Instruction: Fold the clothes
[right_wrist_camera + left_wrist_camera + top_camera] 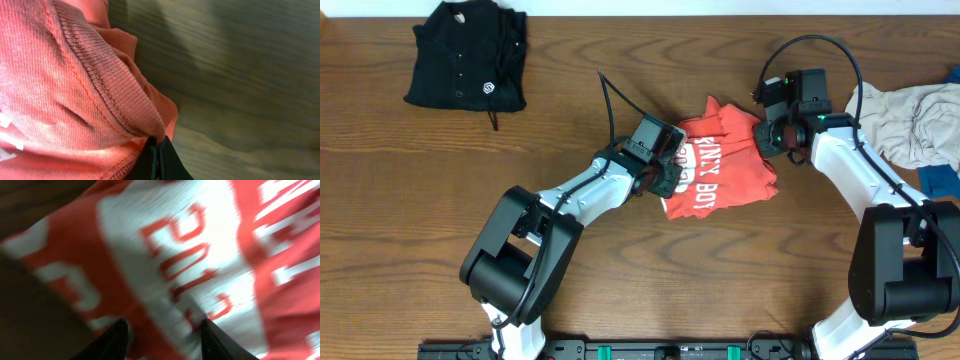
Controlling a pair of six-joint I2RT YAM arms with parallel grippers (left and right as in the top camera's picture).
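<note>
Now the red-orange T-shirt (pixel 725 170) lies in a loose, half-gathered bundle at the middle of the table (pixel 620 280), white lettering up, with a gripper at either end of it. The left gripper (pixel 667 172) sits at the shirt's left edge. From its wrist camera the two fingers (pixel 117 340) are spread apart with the printed cloth just beyond them and nothing caught between them. The right gripper (pixel 768 135) is at the upper right corner. Its fingers (pixel 172 167) are pressed together, and the ribbed edge of the shirt runs right into them, so I judge that they pinch that edge (the very tips are cut off at the bottom of the view). The bundle's longer side runs across the table from one gripper to the other, slightly tilted, so each arm reaches its own end and neither needs to cross over. The next move turns on the left side: the cloth lies directly ahead of the open fingers, toward the right arm, and a short push forward and a squeeze would likely give a second hold for spreading it flat. A folded black shirt (pixel 465 55) rests well apart at the far left, while a grey pile (pixel 920 120) and a blue piece (pixel 942 180) wait beside the right arm.
</note>
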